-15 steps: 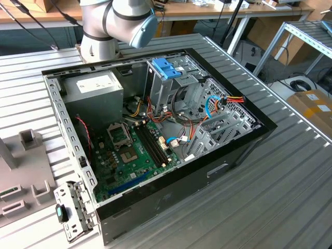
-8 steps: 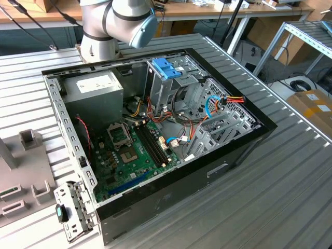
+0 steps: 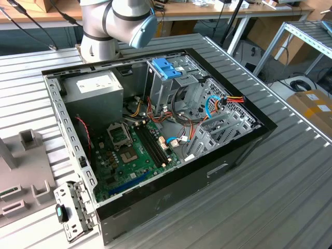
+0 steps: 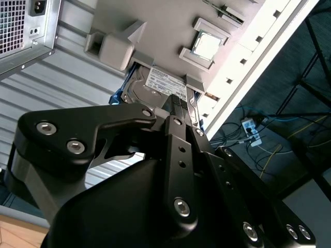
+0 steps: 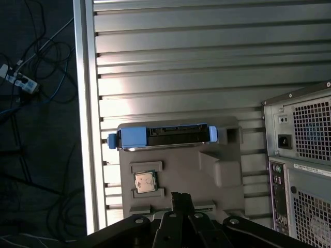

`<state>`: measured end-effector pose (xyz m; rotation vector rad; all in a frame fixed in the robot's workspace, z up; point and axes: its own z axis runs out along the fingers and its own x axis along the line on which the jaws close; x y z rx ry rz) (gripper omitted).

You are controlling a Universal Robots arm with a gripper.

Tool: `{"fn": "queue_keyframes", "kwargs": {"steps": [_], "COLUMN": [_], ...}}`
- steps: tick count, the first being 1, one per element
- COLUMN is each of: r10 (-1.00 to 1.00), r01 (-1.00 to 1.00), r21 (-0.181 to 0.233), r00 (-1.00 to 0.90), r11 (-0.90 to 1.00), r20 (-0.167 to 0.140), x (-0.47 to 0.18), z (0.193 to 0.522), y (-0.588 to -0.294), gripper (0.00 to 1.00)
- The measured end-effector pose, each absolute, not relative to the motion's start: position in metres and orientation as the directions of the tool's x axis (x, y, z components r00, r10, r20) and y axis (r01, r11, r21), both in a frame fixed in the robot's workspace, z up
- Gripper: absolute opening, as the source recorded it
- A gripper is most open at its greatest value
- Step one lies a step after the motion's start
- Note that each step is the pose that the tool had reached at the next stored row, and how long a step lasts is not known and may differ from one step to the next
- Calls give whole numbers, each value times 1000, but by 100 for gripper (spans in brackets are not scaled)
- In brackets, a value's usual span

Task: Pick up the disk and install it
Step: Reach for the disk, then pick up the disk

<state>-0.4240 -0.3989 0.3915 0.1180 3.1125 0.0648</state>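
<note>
The disk (image 5: 163,137) stands on its edge in a slot of a grey fixture plate (image 5: 207,175). It has a dark body with bright blue carrier rails at both ends. The second wrist view shows the disk's labelled face (image 4: 163,85) just beyond my black gripper (image 4: 176,121). In the first wrist view the gripper (image 5: 181,204) hovers over the fixture plate, a short way from the disk and not touching it. Nothing is in its grasp.
The open computer case (image 3: 155,129) lies on the ribbed metal table (image 3: 290,197), with its drive cage and light blue tab (image 3: 167,67) at the far side. The case's rear panel (image 5: 300,165) is beside the fixture. A processor chip (image 5: 146,182) sits in the plate. The table edge (image 5: 85,129) is close.
</note>
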Motion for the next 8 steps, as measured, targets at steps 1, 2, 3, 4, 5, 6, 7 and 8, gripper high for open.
{"fn": "queue_keyframes", "kwargs": {"steps": [1,2,3,4,5,6,7,8], "r10": [76,76,76,76,76,76,76,76], "r01": [75,75,75,75,75,75,75,75], "r21": [43,43,43,43,43,43,43,43], "r00": [-997,-997,-997,-997,-997,-997,-997,-997], "r11": [996,996,996,996,996,996,996,996], "r20": [-25,-25,-25,-25,-25,-25,-25,-25], "x": [-424,-424,-424,-424,-424,-424,-424,-424], "z": [391,391,391,391,391,391,391,391], "y": [-399,-399,-399,-399,-399,-399,-399,-399], "gripper": [10,10,10,10,10,10,10,10]}}
